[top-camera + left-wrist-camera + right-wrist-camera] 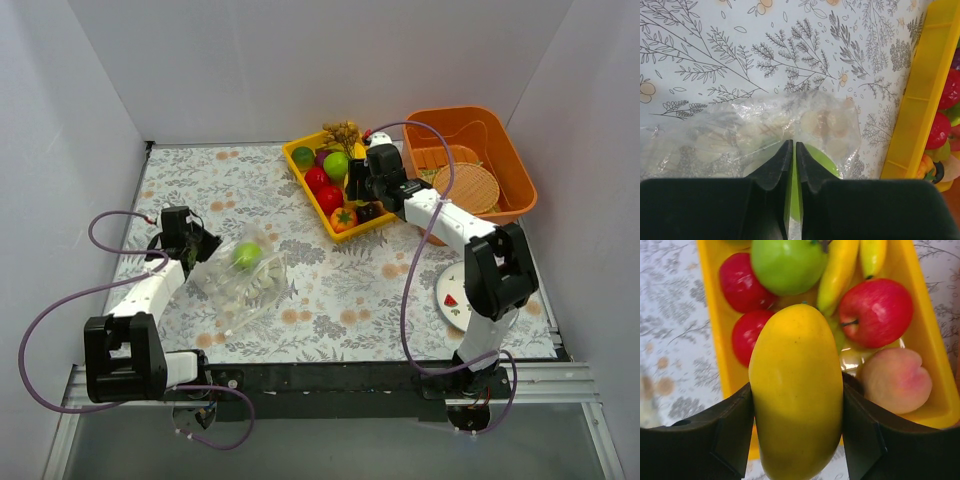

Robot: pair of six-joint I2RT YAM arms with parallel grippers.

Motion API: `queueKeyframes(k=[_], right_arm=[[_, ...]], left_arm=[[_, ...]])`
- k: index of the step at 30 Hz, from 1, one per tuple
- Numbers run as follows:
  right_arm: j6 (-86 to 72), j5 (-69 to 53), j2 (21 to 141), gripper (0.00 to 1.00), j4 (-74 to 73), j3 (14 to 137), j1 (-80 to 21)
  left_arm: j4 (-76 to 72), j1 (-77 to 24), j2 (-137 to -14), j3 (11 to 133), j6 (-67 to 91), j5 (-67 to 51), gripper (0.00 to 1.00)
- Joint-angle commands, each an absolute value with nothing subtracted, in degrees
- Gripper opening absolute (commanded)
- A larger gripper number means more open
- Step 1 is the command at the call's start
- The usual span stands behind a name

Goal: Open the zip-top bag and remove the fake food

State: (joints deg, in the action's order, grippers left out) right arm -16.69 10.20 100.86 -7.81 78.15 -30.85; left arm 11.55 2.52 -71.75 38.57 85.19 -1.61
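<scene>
The zip-top bag [243,282] lies crumpled on the flowered table at the left, with a light green apple [246,255] and pale pieces inside. My left gripper [188,246] is nearly shut and empty above the bag's left side. In the left wrist view its gripper [794,145] hovers over the clear plastic [735,132], and the apple [826,161] shows just behind the fingers. My right gripper [358,188] hangs over the yellow tray [293,160]. In the right wrist view that gripper [796,390] is shut on a large yellow lemon-like fruit [795,365] above the tray's near end.
The tray [935,370] holds red pieces, a green apple [787,262], a banana [840,270], a red apple [877,310] and a peach [897,380]. An orange basket [505,150] stands at the back right. A white plate [450,297] lies by the right arm.
</scene>
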Motion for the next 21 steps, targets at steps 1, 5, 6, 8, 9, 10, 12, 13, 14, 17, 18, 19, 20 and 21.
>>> queueKeyframes(k=[1,5,6,8,9,10,12,13,14,17,18,19,20,21], right_arm=[[-15.4,12.4,105.4,0.34,-0.5,81.1,-27.3],[-14.4,10.0,109.1,0.5,1.8,83.9,-24.7],[-14.2,9.9,109.6,0.52,1.8,84.5,-24.6],[-13.4,9.5,110.9,0.59,1.7,85.9,-24.6],[-13.4,9.3,111.2,0.64,1.4,86.4,-24.6],[-13.4,9.3,111.7,0.68,1.0,86.7,-24.6],[-13.7,9.1,111.9,0.75,0.6,87.4,-24.6],[-13.8,9.1,112.1,0.78,0.4,87.5,-24.6],[-14.0,9.2,112.1,0.79,0.1,88.1,-24.6],[-14.3,9.8,112.6,0.86,-2.6,88.7,-24.6],[-14.4,9.8,112.6,0.87,-2.9,88.9,-24.6],[-14.4,9.8,112.2,0.88,-3.0,88.7,-24.7],[-14.4,9.8,112.1,0.88,-3.1,88.5,-24.7],[-14.8,10.0,111.8,0.88,-3.3,88.4,-24.6]], left_arm=[[11.6,2.9,-71.3,41.5,81.8,-4.0,0.08],[11.6,2.8,-72.1,43.5,80.6,-6.6,0.1],[11.8,2.8,-72.3,43.9,80.4,-6.9,0.11],[11.9,2.8,-72.9,45.3,80.0,-7.6,0.12],[11.9,2.9,-73.1,45.6,80.0,-8.5,0.13],[11.9,2.8,-73.6,46.3,79.8,-8.9,0.15],[11.9,2.8,-74.0,46.9,79.7,-9.7,0.19],[11.8,2.8,-74.3,47.5,79.6,-10.0,0.2],[11.7,2.8,-74.8,47.7,79.6,-10.2,0.23],[11.4,2.8,-75.9,48.4,79.5,-11.3,0.25],[11.3,2.8,-76.2,48.6,79.5,-11.6,0.26],[11.2,2.8,-76.3,48.7,79.5,-12.0,0.27],[10.8,2.8,-76.5,48.7,79.5,-12.3,0.27],[10.6,2.8,-76.9,48.8,79.5,-12.5,0.28]])
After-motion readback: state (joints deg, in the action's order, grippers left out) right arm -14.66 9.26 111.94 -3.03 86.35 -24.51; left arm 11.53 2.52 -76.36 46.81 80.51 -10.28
